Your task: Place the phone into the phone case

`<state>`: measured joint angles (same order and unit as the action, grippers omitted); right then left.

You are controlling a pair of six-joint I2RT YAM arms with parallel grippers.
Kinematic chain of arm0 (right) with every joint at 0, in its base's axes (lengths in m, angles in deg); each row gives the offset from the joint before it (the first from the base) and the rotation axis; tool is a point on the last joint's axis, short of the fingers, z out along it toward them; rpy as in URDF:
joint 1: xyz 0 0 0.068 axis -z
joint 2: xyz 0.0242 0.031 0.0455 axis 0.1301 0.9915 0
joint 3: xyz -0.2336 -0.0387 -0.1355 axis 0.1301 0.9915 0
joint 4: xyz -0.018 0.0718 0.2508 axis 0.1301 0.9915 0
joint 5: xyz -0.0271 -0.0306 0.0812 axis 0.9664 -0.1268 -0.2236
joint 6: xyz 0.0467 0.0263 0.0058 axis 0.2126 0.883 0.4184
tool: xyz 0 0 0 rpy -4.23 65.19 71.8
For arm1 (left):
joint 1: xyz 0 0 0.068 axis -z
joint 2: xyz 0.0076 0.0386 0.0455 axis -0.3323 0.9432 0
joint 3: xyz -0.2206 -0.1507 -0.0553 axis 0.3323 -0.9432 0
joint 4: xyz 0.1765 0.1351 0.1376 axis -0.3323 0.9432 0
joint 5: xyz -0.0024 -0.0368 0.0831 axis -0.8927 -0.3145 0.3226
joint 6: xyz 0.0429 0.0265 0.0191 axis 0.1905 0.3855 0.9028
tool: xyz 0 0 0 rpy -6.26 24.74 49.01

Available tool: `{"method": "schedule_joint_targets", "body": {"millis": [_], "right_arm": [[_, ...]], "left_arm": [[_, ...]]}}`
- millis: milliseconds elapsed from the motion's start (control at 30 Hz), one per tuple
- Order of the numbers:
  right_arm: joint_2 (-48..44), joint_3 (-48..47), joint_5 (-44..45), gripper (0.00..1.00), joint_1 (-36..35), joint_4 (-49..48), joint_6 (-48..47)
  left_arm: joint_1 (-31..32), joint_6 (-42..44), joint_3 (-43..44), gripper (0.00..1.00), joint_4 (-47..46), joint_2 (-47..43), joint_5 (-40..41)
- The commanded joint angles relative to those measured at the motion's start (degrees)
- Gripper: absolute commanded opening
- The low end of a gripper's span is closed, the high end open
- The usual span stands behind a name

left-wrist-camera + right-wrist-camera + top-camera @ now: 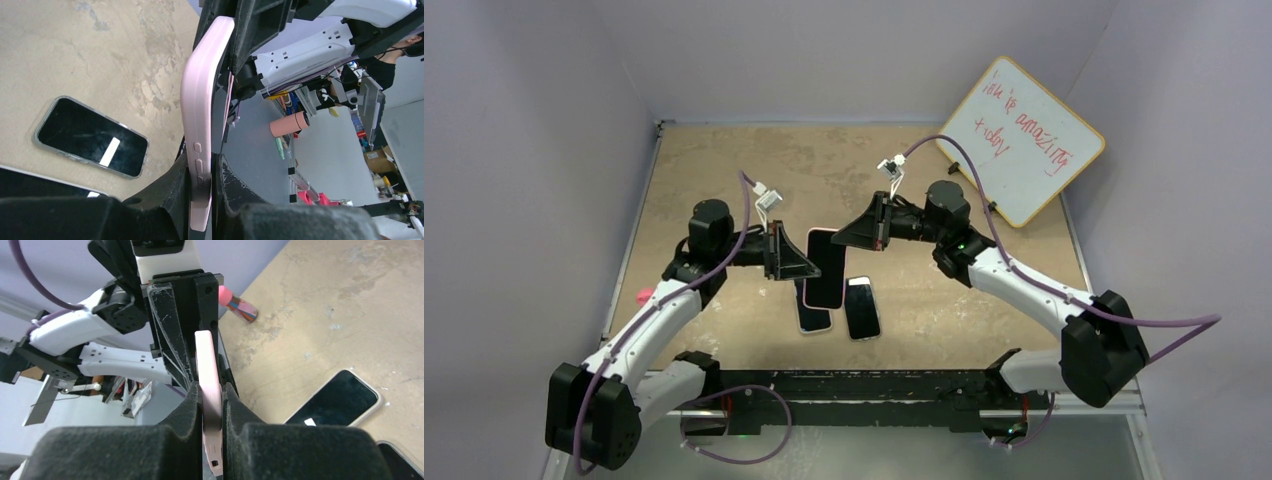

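A pink phone case (826,268) with a dark face inside its rim hangs in the air over the middle of the table, held by both grippers. My left gripper (802,262) is shut on its left edge, and my right gripper (866,232) is shut on its upper right end. In the left wrist view the case (200,115) stands edge-on between the gripper's (212,185) pads, side buttons showing. In the right wrist view the case (207,365) is pinched in the gripper (212,402). Two phones (814,318) (862,308) lie screen-up on the table below.
A whiteboard (1022,138) with red writing leans at the back right. A pink marker (644,296) lies at the table's left edge; it also shows in the right wrist view (237,302). The white-rimmed phone (90,137) lies partly under the case.
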<state>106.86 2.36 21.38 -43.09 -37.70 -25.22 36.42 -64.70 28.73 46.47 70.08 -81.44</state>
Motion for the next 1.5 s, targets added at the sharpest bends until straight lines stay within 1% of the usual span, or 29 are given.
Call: {"method": "schedule_joint_targets", "body": {"millis": [0, 33, 133, 200, 267, 300, 333, 367, 467, 533, 633, 733, 867, 1000, 1100, 1167, 1233, 1300, 1367, 1400, 1467], "right_arm": [[-3.76, -3.7, 2.31, 0.0, -0.25, 3.32, -2.19], [-3.96, -3.72, 2.78, 0.04, -0.24, 3.88, -2.66], [-4.31, -2.83, 2.01, 0.26, -0.28, 3.69, -2.37], [-4.31, -1.75, -0.01, 0.43, -0.32, 2.24, -1.34], [-4.92, -0.94, -0.06, 0.57, -0.24, 2.98, -2.92], [-5.61, -0.46, 0.64, 0.66, -0.27, 4.41, -4.54], [-6.31, 0.17, 1.56, 0.71, -0.25, 5.96, -5.58], [-7.03, 0.9, 2.15, 0.74, -0.29, 7.15, -6.04], [-7.96, 3.17, 1.65, 0.82, -0.24, 5.65, -6.31], [-7.44, 3.96, -0.87, 0.86, -0.33, 4.62, -5.9], [-6.77, 5.6, -1.6, 0.88, -0.34, 4.01, -5.76], [-5.97, 6.9, -2.73, 0.87, -0.42, 1.93, -4.26], [-3.49, 7.75, -5.58, 0.81, -0.92, -3.6, 0.24], [-1.68, 8.93, -6.18, 0.72, -1.04, -9.1, 4.96], [-1.2, 9.65, -5.5, 0.62, -1.04, -11.1, 6.49], [-1.33, 9.89, -4.26, 0.52, -1.06, -10.81, 6.79], [-1.37, 9.91, -3.21, 0.39, -1.03, -10.4, 7.28], [-1.25, 9.83, -1.87, 0.22, -1.03, -9.56, 8.65], [-0.69, 9.13, -1.05, 0.04, -1.03, -7.48, 10.59], [-0.18, 8.9, -1.02, 0.0, -1.04, -6.96, 11.89], [0.62, 8.73, -0.67, 0.0, -1.03, -7.69, 14.68]], "left_arm": [[-0.6, 5.39, 2.06, 0.0, 8.44, 1.95, 10.2], [-0.62, 5.0, 1.97, 0.0, 8.24, 1.89, 10.39], [-0.62, 3.41, 2.01, 0.0, 6.45, 1.22, 9.83], [-0.66, -0.42, 1.12, 0.0, 0.11, 0.28, 7.65], [-0.62, -8.49, -1.69, 0.0, -9.76, -1.29, 6.39], [-0.67, -12.37, -3.08, 0.0, -14.57, -2.21, 6.61], [-0.67, -15.24, -4.08, 0.0, -17.45, -3.03, 7.05], [-0.65, -16.28, -4.2, 0.0, -18.13, -3.65, 7.91], [-0.67, -16.27, -3.31, 0.0, -17.36, -5.3, 11.02], [-0.62, -16.76, -2.79, 0.0, -17.82, -5.94, 12.83], [-0.69, -20.69, -3.27, 0.0, -23.21, -6.29, 14.14], [-0.67, -24.6, -4.66, 0.0, -29.57, -6.18, 15.68], [-0.66, -26.23, -5.37, 0.0, -32.85, -5.02, 16.15], [-0.65, -26.69, -5.65, 0.0, -34.23, -3.75, 16.05], [-0.67, -26.23, -6.15, 0.0, -34.4, -3.36, 16.31], [-0.66, -25.12, -6.29, 0.0, -33.5, -3.12, 16.54], [-0.65, -23.12, -6.09, 0.0, -31.38, -2.78, 16.73], [-0.67, -20.2, -5.71, 0.0, -28.31, -2.43, 17.39], [-0.62, -15.53, -4.63, 0.0, -23.16, -2.13, 18.49], [-0.64, -12.93, -3.98, 0.0, -19.72, -2.08, 19.71], [-0.65, -8.87, -2.91, 0.0, -14.83, -2.17, 21.83]]}}
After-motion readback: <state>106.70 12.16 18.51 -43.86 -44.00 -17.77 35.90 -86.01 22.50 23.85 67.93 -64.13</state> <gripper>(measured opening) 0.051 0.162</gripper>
